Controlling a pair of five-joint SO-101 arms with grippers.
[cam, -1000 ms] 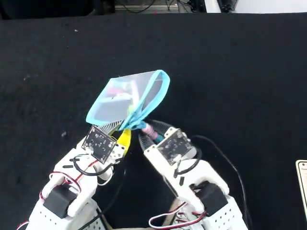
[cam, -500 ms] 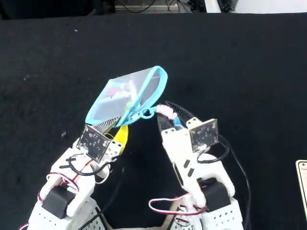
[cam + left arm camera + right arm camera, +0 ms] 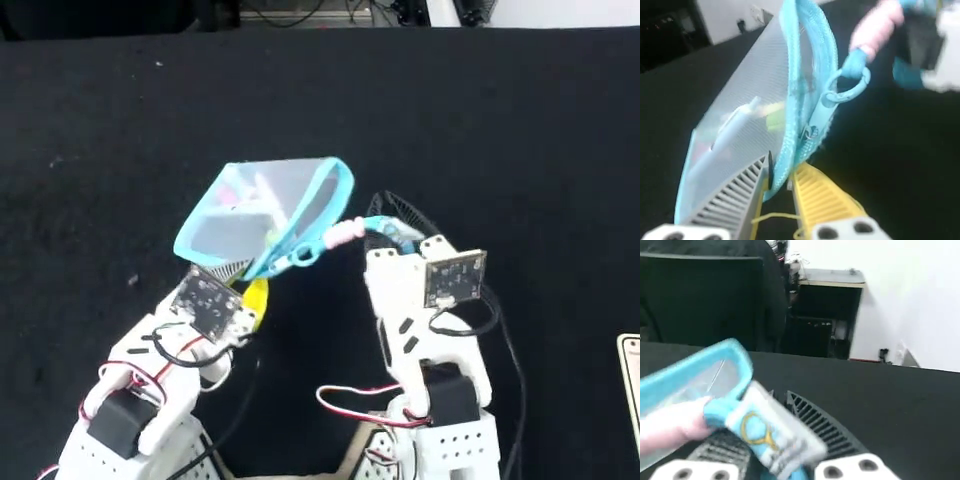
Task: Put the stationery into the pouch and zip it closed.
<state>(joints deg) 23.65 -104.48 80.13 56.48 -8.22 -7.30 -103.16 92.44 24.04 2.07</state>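
pouch (image 3: 240, 225): a see-through bag with a blue zip edge is held up just left of centre in the high view, and its mouth is left gaping toward the upper right.
stationery (image 3: 243, 195): pens and small pieces are seen through the wall, already inside.
pull cord (image 3: 347, 232): it is drawn taut to the right from the lower corner of the pouch.
left gripper (image 3: 247, 280): it is closed narrowly on that lower corner.
right gripper (image 3: 395, 232): it is clamped on the cord's tag (image 3: 771, 435).
step: the zip is judged barely begun.
risk: the thin corner could be dragged out of the left gripper if the pull is made off the zip's line. The slider could be jammed on the slack, curled edge. The tag could be lost from the right gripper. Stationery could be spilled onto the table (image 3: 500, 150) if the open mouth is tipped.
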